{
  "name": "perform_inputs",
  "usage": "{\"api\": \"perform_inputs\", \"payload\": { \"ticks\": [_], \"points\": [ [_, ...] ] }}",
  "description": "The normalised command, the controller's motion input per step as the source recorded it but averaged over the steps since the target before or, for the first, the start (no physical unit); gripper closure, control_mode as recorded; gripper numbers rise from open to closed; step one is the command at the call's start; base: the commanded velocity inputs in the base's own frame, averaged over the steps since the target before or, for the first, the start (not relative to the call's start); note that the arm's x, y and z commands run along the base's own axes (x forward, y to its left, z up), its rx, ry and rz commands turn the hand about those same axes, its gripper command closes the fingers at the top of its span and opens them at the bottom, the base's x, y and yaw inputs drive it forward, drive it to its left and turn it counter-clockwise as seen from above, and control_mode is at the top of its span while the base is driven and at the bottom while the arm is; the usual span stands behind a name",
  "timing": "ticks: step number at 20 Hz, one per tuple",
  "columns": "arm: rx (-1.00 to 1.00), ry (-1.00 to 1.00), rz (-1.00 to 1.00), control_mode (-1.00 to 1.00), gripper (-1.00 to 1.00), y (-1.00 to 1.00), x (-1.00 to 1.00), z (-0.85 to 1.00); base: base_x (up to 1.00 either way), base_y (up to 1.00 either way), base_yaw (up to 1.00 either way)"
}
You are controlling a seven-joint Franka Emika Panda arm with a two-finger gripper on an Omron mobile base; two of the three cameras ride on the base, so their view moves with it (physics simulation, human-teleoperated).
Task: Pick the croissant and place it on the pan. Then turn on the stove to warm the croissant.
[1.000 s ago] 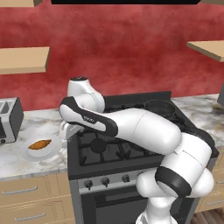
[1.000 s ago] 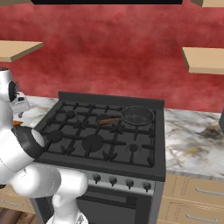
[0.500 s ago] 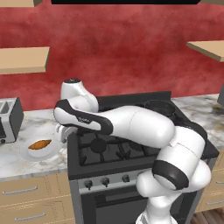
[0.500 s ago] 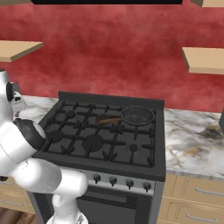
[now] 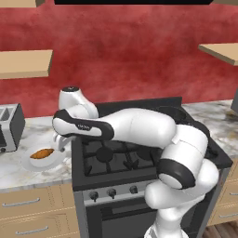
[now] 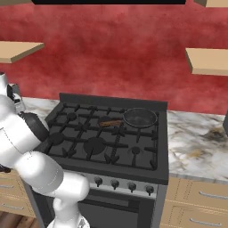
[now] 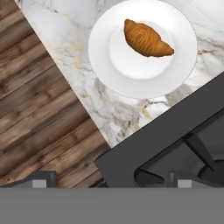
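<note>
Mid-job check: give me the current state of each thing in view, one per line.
Croissant: lying on the plate, not picked up.
Plate: on the counter left of the stove.
Pan: empty, on a rear burner.
Stove: no flame visible.
Pincer: open, empty, above the stove's left edge near the plate.
Toaster: on the counter, slots look empty.

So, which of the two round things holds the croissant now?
The white plate on the marble counter holds the croissant; the dark pan sits empty on the stove.

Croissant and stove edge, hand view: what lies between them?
In the hand view, the croissant sits on a white plate; past its rim, bare marble counter runs to the stove edge.
</note>
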Motion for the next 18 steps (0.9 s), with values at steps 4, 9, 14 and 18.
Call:
{"api": "perform_inputs", "payload": {
  "ticks": [4,9,14,18],
  "points": [
    [0.0,0.0,0.0,-1.0,-1.0,0.08,0.28,-0.14,0.0,0.0,0.0],
    [0.0,0.0,-0.01,-1.0,-1.0,0.02,0.17,-0.05,0.0,0.0,0.0],
    [0.0,0.0,0.0,-1.0,-1.0,0.01,0.05,0.0,0.0,0.0,0.0],
    [0.0,0.05,0.0,-1.0,-1.0,0.07,0.01,-0.04,0.0,0.0,0.0]
  ]
}}
